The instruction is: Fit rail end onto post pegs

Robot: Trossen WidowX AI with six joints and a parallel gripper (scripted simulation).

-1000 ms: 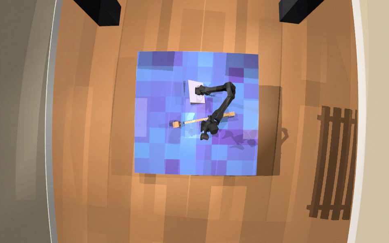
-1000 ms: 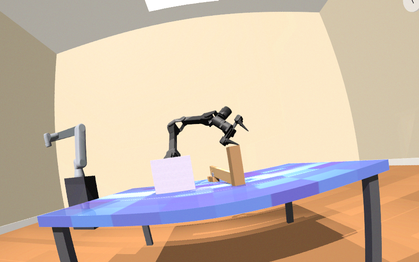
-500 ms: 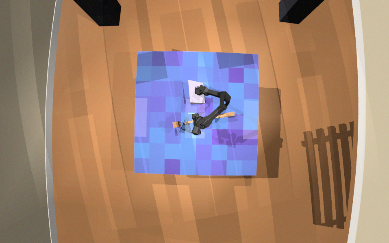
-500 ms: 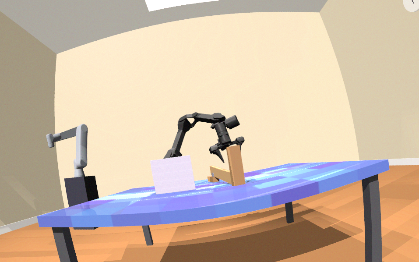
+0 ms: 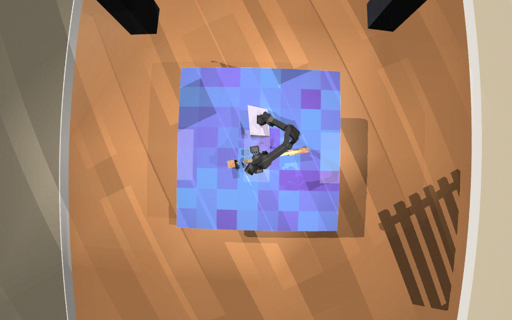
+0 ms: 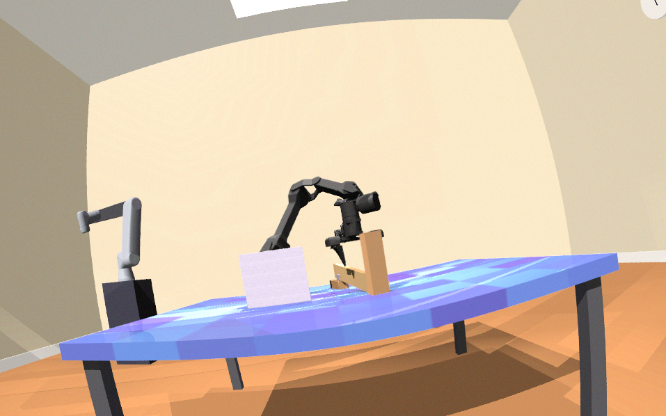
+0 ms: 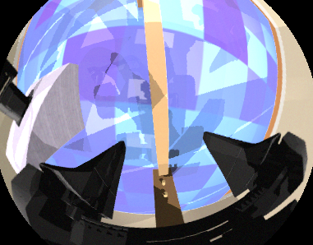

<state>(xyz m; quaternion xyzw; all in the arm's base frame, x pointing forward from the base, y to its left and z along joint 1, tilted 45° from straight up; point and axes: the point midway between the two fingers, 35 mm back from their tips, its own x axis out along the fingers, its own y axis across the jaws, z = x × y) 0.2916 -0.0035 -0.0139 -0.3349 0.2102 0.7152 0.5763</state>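
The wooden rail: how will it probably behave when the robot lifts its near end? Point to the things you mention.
The rail (image 5: 296,152) (image 6: 354,277) (image 7: 158,78) looks stiff, since it runs straight along its length. Being long and narrow, it may twist or swing sideways if gripped off-centre. Its flat faces suggest it is unlikely to roll.

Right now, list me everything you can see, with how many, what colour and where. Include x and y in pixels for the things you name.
Table (image 5: 206,198) (image 6: 325,335) (image 7: 96,41): one, blue and purple, centre
Bed rail (image 5: 296,152) (image 6: 355,277) (image 7: 158,82): one, light wood, between block and post
Post (image 5: 231,164) (image 6: 376,263) (image 7: 159,205): one, wood, upright on table
Pegs (image 7: 163,182): two, pale, on the post
Footboard block (image 6: 333,284): one, wood, rail's far end
Pale block (image 5: 253,123) (image 6: 275,277) (image 7: 63,107): one, whitish, by arm's base
Grey arm (image 6: 131,227): one, on black pedestal (image 6: 146,289), beyond table
Wall clock (image 6: 655,5): one, white, upper right
Black pillars (image 5: 142,17): two, top view's upper edge
Robot arm (image 5: 289,135) (image 6: 294,206) (image 7: 14,99): one, black, over table
Gripper (image 5: 251,160) (image 6: 360,263) (image 7: 166,140): one, black, open above rail
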